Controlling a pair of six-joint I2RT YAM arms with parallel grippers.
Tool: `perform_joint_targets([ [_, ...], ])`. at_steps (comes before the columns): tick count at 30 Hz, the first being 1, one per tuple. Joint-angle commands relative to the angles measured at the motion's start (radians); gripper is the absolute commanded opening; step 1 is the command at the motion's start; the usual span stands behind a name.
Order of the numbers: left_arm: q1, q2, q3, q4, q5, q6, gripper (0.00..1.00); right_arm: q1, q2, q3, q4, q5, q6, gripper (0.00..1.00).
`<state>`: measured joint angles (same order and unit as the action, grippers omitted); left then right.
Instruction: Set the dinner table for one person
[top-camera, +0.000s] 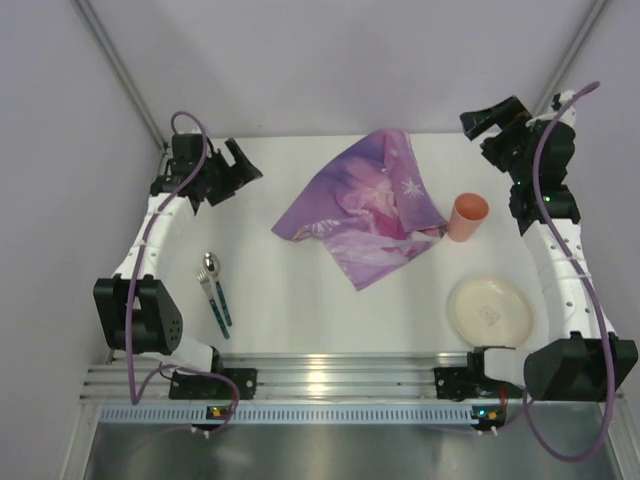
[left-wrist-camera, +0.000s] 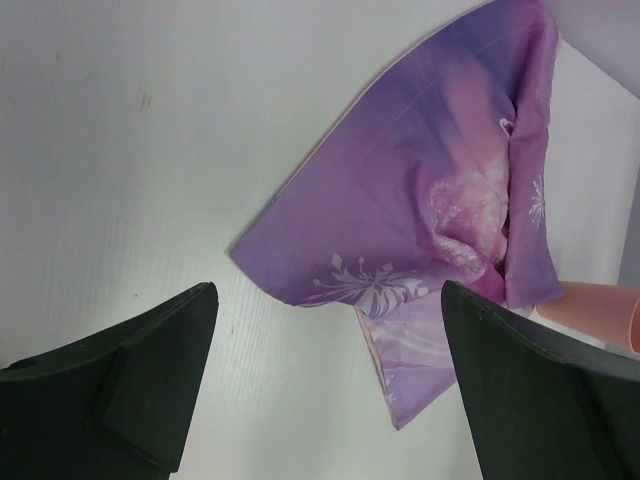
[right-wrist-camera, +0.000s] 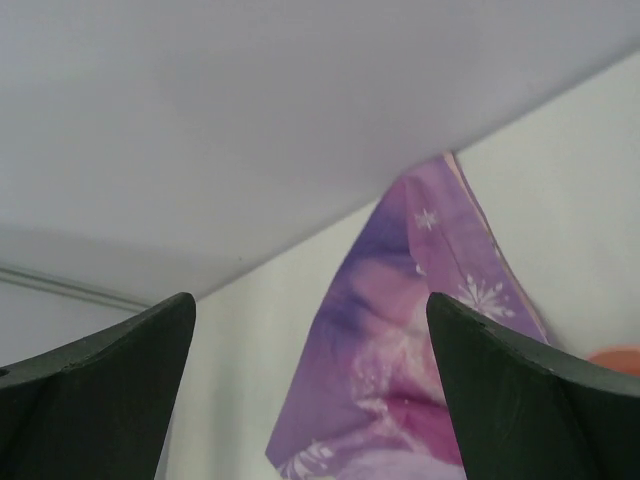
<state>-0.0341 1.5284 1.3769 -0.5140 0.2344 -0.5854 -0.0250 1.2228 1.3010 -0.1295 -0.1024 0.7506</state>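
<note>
The white dinner table (top-camera: 300, 300) holds a crumpled purple printed placemat (top-camera: 365, 205) at its middle back, also in the left wrist view (left-wrist-camera: 440, 200) and the right wrist view (right-wrist-camera: 400, 340). An orange cup (top-camera: 466, 217) stands at the placemat's right edge. A cream plate (top-camera: 490, 309) lies at the front right. A spoon (top-camera: 213, 275) and a fork (top-camera: 210, 300) with teal handles lie at the front left. My left gripper (top-camera: 243, 165) is open and empty at the back left. My right gripper (top-camera: 490, 118) is open and empty at the back right, raised.
Silver aluminium rails (top-camera: 320, 375) run along the near edge. Grey walls (top-camera: 330, 60) close the back and sides.
</note>
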Motion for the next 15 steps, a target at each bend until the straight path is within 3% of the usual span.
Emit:
perform_joint_targets([
  [1, -0.029, -0.076, -0.047, 0.120, 0.022, 0.001, 0.99, -0.012, -0.017, -0.014, -0.024, -0.079, 0.065, 1.00],
  [6, -0.098, -0.067, -0.049, 0.144, -0.023, 0.004, 0.99, -0.012, -0.002, 0.003, -0.024, -0.059, 0.059, 1.00],
  [9, -0.104, -0.073, -0.114, 0.320, 0.142, -0.080, 0.99, -0.010, 0.020, 0.033, -0.006, -0.101, 0.081, 1.00],
  [10, -0.092, -0.080, -0.151, 0.524, 0.192, -0.203, 0.99, -0.012, 0.029, 0.040, 0.011, -0.143, 0.105, 1.00],
  [11, -0.081, -0.091, -0.206, 0.702, 0.326, -0.299, 0.98, -0.018, 0.049, 0.032, 0.109, -0.196, 0.145, 1.00],
  [12, -0.073, -0.083, -0.336, 0.880, 0.371, -0.415, 0.99, -0.023, 0.059, 0.014, 0.201, -0.323, 0.253, 1.00],
  [13, -0.066, -0.064, -0.395, 1.084, 0.387, -0.682, 0.99, -0.024, 0.073, -0.033, 0.293, -0.370, 0.321, 1.00],
  [14, -0.067, 0.012, -0.432, 1.358, 0.428, -0.779, 0.99, -0.023, 0.104, -0.051, 0.376, -0.403, 0.381, 1.00],
  [15, -0.069, 0.063, -0.403, 1.403, 0.471, -0.835, 0.99, -0.023, 0.125, -0.057, 0.478, -0.460, 0.464, 1.00],
])
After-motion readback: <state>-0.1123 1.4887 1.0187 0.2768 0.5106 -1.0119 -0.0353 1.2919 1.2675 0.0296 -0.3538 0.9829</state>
